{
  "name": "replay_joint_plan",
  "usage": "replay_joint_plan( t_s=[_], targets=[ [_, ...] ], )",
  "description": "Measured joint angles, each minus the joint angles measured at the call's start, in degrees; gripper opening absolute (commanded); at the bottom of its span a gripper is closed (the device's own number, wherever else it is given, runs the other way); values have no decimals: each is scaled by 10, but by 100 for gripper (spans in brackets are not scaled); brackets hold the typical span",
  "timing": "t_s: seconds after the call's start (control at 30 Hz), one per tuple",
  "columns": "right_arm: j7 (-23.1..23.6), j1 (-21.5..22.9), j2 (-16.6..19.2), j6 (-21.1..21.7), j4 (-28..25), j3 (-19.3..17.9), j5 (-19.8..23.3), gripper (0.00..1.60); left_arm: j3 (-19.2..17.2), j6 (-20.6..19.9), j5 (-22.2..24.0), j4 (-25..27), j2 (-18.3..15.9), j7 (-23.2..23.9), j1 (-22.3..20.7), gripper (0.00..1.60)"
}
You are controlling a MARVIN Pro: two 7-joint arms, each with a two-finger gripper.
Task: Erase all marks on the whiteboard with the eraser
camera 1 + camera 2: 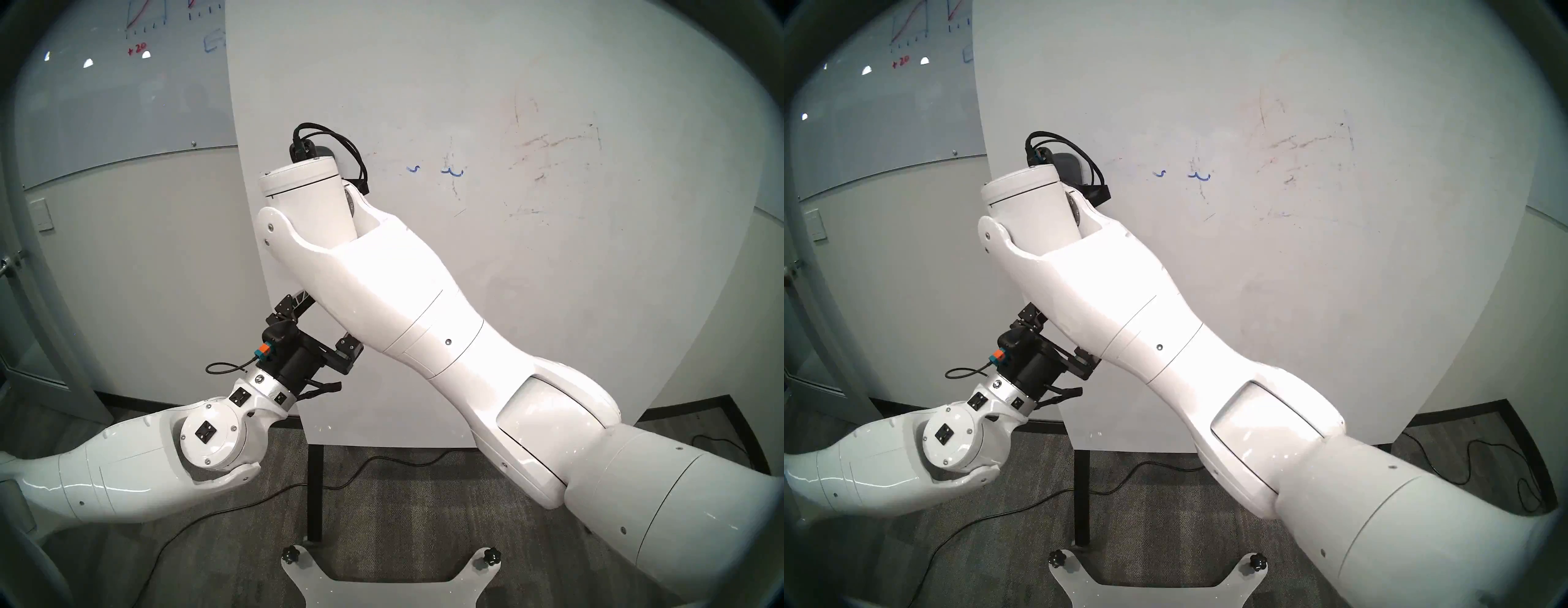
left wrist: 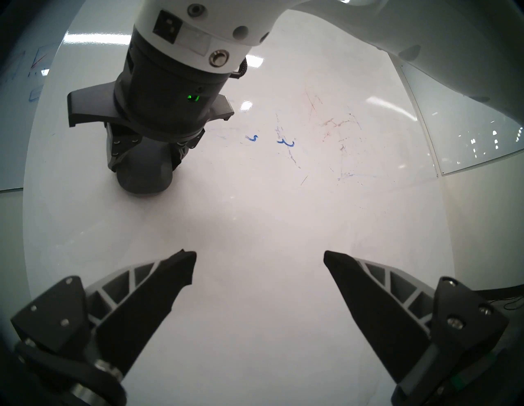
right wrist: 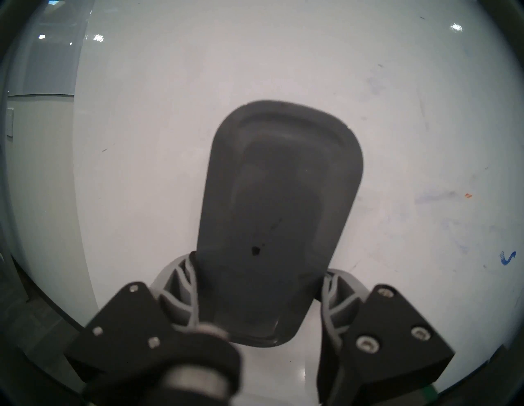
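Gripping the eraser (image 3: 272, 221) between our right gripper (image 3: 255, 297) fingers near the whiteboard's (image 1: 551, 297) left edge, left gripper (image 2: 259, 266) spread and idle, we judge wiping half-finished; next we sweep right over the blue squiggles (image 1: 453, 172) and faint scratches (image 1: 547, 144).

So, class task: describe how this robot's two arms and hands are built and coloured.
Both arms wear glossy white, smoothly rounded shells with small dark screws. The left hand has two black wedge fingers with grey ribbed trusses on a black cylindrical wrist carrying an orange and teal connector and thin black cable. The right hand is black too, with a green light and looped black cables.
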State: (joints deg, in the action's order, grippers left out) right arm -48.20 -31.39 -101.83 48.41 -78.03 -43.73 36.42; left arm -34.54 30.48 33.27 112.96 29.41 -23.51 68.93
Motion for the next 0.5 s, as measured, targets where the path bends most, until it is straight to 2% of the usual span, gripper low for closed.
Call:
replay_joint_plan(
  t_s=[0.5],
  targets=[
    [9, -3, -6, 9, -14, -27, -3, 0, 0, 0, 0, 0, 0, 0, 0, 160]
  ],
)
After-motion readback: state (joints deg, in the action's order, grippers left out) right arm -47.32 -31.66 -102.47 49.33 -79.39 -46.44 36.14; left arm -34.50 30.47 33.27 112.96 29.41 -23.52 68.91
